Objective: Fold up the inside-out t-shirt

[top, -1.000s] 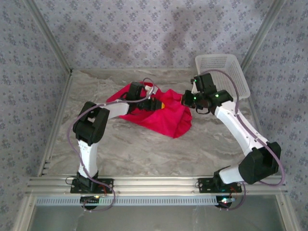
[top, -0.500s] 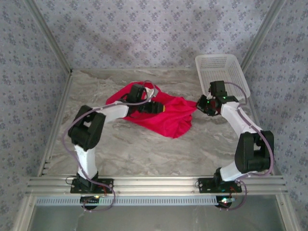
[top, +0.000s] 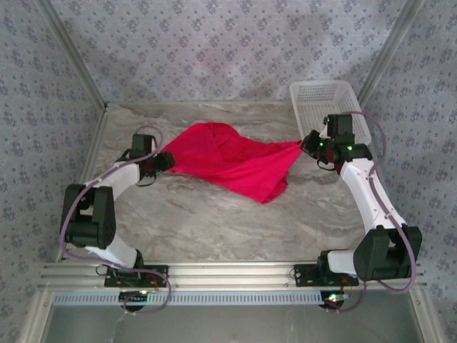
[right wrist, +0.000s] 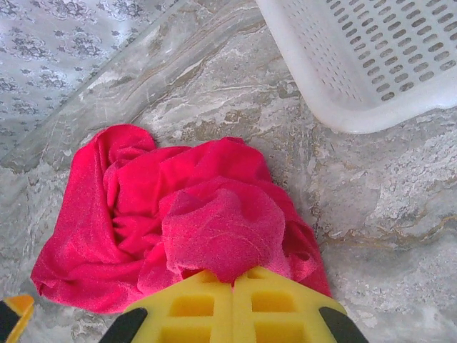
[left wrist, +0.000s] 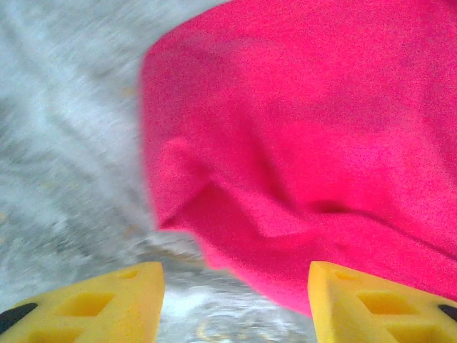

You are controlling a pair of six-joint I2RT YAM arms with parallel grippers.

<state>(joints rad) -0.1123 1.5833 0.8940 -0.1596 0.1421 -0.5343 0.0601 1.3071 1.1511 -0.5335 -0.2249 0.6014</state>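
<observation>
- The red t-shirt [top: 232, 161] lies across the marble-patterned desk [top: 214, 229], in the upper half of the overhead frame. It is pulled out from left to right and rumpled, with a loose fold sagging toward the lower right.
- The right tool [top: 305, 144] sits at the shirt's right end, right of centre in the overhead frame. Seen from its own wrist, its yellow fingers [right wrist: 207, 304] are pressed together at the bottom of the frame with a bunch of red cloth pinched at their tips, so it is clenched on the red t-shirt.
- The corner it grips is drawn into a narrow point.
- The left tool [top: 163, 161] is at the shirt's left end, left of centre. From its wrist, the two yellow fingers [left wrist: 107, 296] stand apart in the bottom corners, released, with the shirt's edge lying on the desk just ahead.
- A white basket [top: 330, 100] stands at the upper right, just behind the right tool.
</observation>
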